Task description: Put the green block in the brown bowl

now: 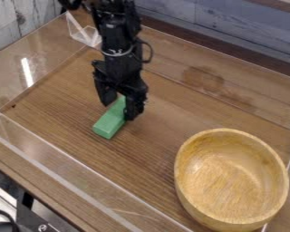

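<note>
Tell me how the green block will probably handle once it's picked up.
The green block looks solid and straight-edged, so it will likely stay stiff in the grip. Lying flat on a broad side, it seems unlikely to roll if nudged. Its elongated shape might let it tilt or swivel if gripped near one end.

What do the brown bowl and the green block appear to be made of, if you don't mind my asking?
The brown bowl looks like pale wood with a smooth, slightly glossy finish, judging by its tan colour and soft sheen, though plastic isn't ruled out. The green block seems matte, its even colour showing no highlights; painted wood, plastic or foam could all fit.
</note>
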You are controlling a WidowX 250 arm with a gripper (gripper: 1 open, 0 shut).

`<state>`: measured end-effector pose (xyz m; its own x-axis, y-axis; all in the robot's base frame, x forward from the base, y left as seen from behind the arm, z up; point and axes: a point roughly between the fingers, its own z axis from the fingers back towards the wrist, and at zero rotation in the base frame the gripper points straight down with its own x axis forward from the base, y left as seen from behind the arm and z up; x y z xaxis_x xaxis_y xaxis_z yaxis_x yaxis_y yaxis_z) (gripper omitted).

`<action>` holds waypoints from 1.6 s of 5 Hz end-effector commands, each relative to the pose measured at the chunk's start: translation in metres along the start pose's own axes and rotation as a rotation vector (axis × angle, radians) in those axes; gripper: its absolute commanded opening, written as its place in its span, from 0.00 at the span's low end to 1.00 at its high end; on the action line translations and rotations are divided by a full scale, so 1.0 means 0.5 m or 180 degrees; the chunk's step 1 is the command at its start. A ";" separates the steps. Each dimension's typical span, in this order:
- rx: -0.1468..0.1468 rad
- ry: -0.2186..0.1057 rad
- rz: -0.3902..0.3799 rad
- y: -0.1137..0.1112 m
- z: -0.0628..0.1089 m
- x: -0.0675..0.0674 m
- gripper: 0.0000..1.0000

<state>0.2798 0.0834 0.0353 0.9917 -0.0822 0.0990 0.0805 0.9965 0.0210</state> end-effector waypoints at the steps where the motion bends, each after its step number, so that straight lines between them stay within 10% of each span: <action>1: 0.0044 -0.0165 0.0074 0.022 0.033 0.018 1.00; 3: -0.0037 -0.0145 -0.0115 -0.005 -0.016 0.025 1.00; 5: -0.0116 -0.0135 -0.0528 -0.045 0.004 0.051 1.00; 7: -0.0146 -0.0175 -0.0654 -0.021 0.008 0.021 1.00; 8: -0.0129 -0.0168 -0.0474 -0.018 -0.005 0.036 0.00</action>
<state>0.2875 0.0705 0.0230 0.9691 -0.2220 0.1073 0.2260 0.9738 -0.0265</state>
